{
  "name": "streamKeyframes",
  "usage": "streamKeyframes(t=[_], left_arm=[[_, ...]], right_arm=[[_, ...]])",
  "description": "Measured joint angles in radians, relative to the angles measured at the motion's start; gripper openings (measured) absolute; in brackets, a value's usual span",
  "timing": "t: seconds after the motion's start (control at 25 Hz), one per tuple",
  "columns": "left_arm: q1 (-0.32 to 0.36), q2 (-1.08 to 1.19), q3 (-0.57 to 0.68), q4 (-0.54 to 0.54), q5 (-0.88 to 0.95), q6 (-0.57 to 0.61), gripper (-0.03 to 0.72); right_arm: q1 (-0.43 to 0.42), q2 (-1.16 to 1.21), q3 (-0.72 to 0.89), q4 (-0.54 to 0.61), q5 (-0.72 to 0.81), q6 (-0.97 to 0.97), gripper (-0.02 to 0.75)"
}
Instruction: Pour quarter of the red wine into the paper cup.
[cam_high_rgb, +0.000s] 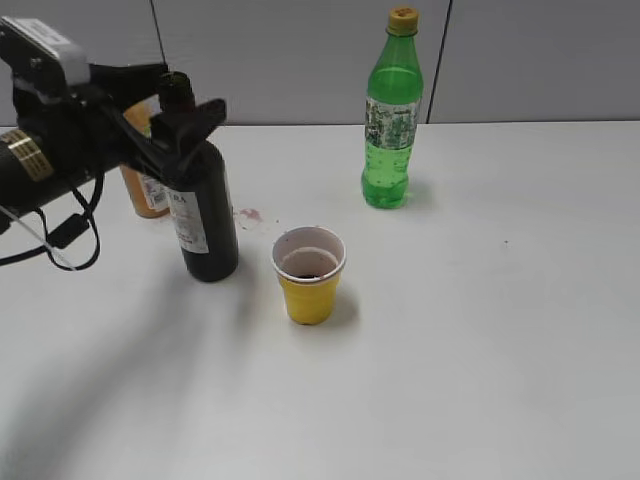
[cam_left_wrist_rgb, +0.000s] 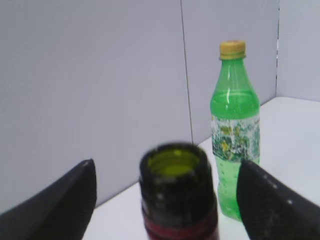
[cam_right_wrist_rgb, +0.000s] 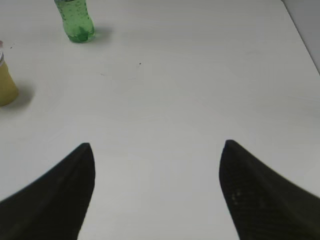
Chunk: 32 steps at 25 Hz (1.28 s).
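Observation:
The red wine bottle (cam_high_rgb: 205, 225), dark glass with a white label, stands upright on the white table (cam_high_rgb: 480, 330), left of the paper cup. Its open mouth and dark red neck (cam_left_wrist_rgb: 177, 200) fill the bottom of the left wrist view. My left gripper (cam_high_rgb: 176, 108) is open around the neck, with a gap on each side between the fingers (cam_left_wrist_rgb: 60, 205) and the glass. The yellow paper cup (cam_high_rgb: 310, 288) stands upright with dark wine (cam_high_rgb: 308, 265) in its bottom. My right gripper (cam_right_wrist_rgb: 157, 165) is open over bare table and does not show in the exterior view.
A green soda bottle (cam_high_rgb: 392, 120) with a yellow cap stands behind and to the right of the cup. An orange juice bottle (cam_high_rgb: 145, 190) stands behind the left arm, mostly hidden. A small reddish stain (cam_high_rgb: 248, 214) marks the table by the wine bottle.

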Motion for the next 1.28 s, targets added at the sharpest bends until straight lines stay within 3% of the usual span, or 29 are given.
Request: streamKeyframes(t=[0.2,0.36,0.68,1.0,1.28], left_arm=[[0.000,-0.154,0.000,-0.012,0.087,0.000,0.638],[0.000,-0.292,0.000,-0.032,0.257,0.001,0.631],[0.000,-0.584,-0.026,-0.094,0.948,0.001,0.611],[0.000,-0.639,-0.226,-0.165,1.824,0.001,0.594],[0.003,-0.652,-0.238,-0.326,2.161,0.003,0.590]], right_arm=[[0.000,0.000,0.000,0.000,0.000,0.000,0.586],[0.000,0.000,0.000,0.000,0.000,0.000,0.586],[0.000,0.000,0.000,0.000,0.000,0.000,0.586],[0.000,0.000,0.000,0.000,0.000,0.000,0.586],[0.000,0.000,0.000,0.000,0.000,0.000,0.586]])
